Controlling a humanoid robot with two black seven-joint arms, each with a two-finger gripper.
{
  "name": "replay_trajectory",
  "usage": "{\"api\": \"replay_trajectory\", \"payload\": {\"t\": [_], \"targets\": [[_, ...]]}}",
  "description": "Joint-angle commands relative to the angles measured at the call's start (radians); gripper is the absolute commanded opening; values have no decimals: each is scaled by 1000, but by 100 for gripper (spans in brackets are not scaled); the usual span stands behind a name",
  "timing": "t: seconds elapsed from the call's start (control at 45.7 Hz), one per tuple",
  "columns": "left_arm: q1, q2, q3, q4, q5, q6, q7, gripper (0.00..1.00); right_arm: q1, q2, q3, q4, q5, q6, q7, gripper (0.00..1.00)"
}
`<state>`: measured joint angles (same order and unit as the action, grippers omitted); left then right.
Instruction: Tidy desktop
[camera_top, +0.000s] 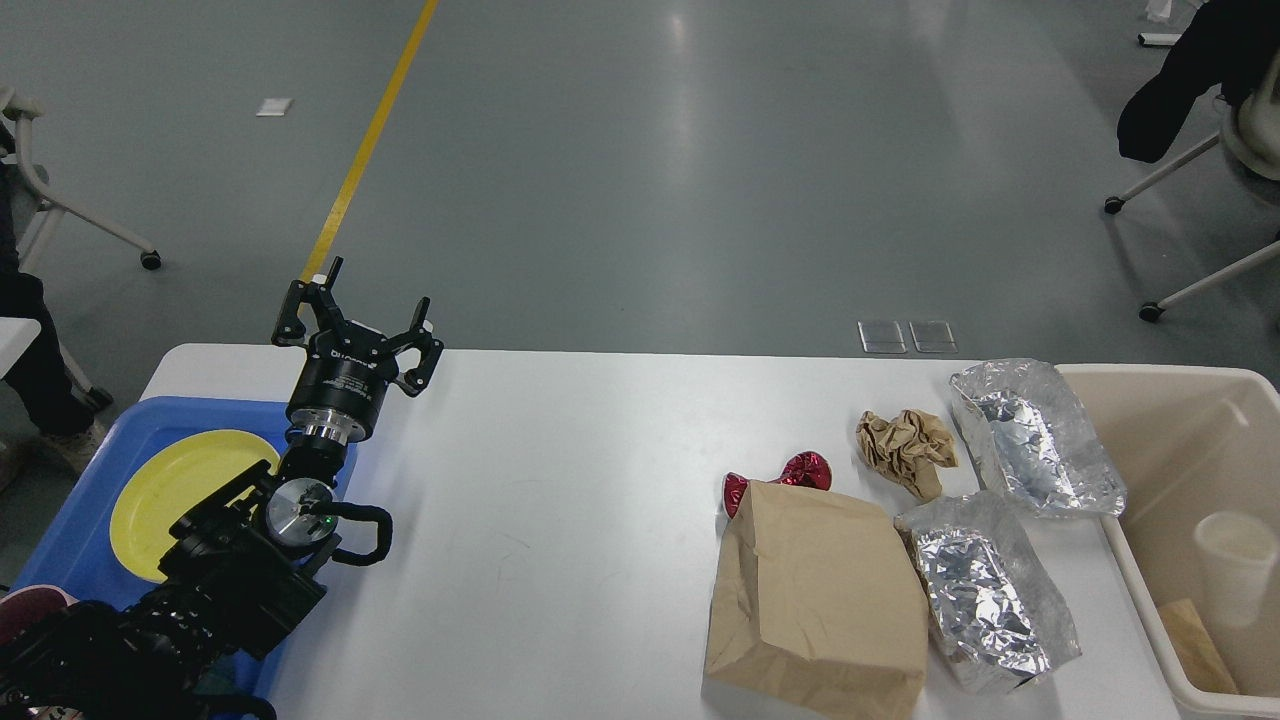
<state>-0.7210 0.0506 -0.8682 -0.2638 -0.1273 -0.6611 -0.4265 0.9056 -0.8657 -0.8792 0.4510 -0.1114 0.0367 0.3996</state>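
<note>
The desktop (560, 520) is a large white tabletop filling the lower half of the head view. On its right part lie a brown paper bag (815, 600), a crumpled brown paper ball (903, 448), two silver foil bags (1035, 435) (985, 590) and a red foil wrapper (790, 475) poking out behind the paper bag. My left gripper (362, 313) stands open and empty above the table's far left edge, far from the litter. My right gripper is out of view.
A blue tray (90, 520) holding a yellow plate (170, 490) sits at the left edge under my left arm. A cream bin (1180, 400) stands at the right edge with a white paper cup (1235, 565) and a brown scrap (1195, 645) inside.
</note>
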Motion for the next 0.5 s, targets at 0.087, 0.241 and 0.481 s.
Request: {"api": "replay_trajectory", "payload": {"t": [0.087,0.241,0.481], "targets": [[0,0,0,0,0,0,0,97,-8,2,0,0,-1,0,-1,78],[0,0,0,0,0,0,0,97,-1,1,-3,18,-7,18,1,83],[0,0,0,0,0,0,0,97,114,-21,-50,35,-33,60,2,98]]}}
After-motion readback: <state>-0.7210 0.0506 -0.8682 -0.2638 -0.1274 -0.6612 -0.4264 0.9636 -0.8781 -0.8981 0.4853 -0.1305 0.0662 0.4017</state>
